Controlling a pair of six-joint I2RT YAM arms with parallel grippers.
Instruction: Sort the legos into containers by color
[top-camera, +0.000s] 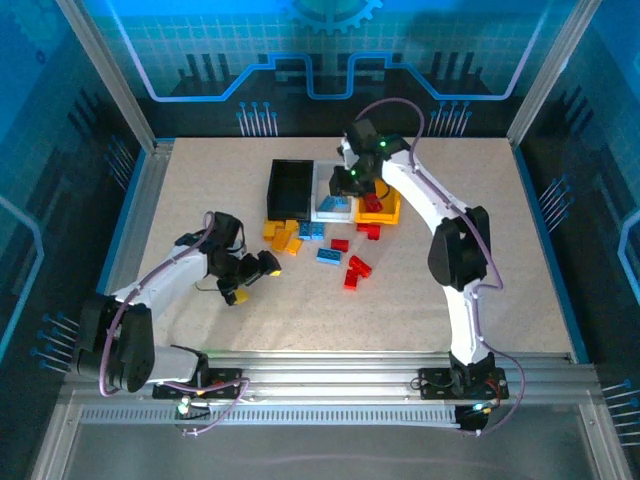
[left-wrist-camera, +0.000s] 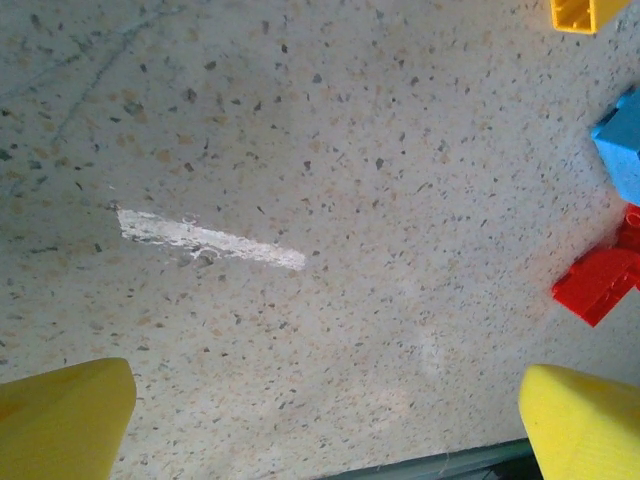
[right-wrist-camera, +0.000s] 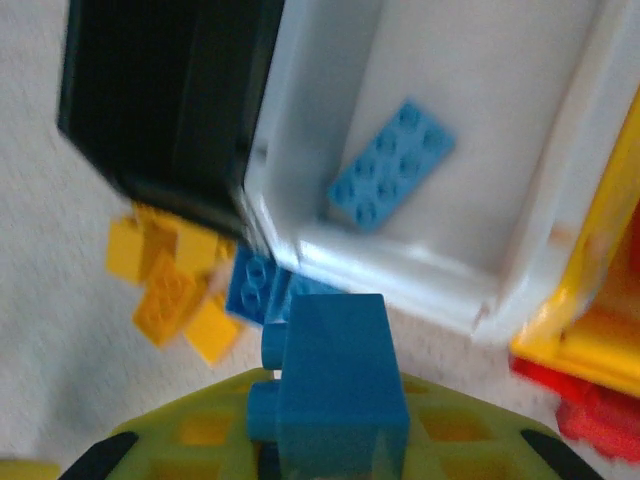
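Tabletop (top-camera: 530, 300): speckled beige, white scuff (left-wrist-camera: 210, 240), loose legos (top-camera: 355, 270) | walls (top-camera: 200, 40): blue-lit panels

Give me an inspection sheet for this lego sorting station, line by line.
Surface: speckled beige table, one white scuff.
Job's things: black bin, white bin and yellow bin side by side; flat blue brick in the white bin; red bricks in the yellow bin; loose bricks in yellow-orange, blue and red in front of the bins.
Clutter: nothing seen.
Grippers: left gripper open over bare table; right gripper shut on a chunky blue brick by the white bin.
Cables: purple cables along both arms.
Surroundings: blue-lit panels, aluminium frame.
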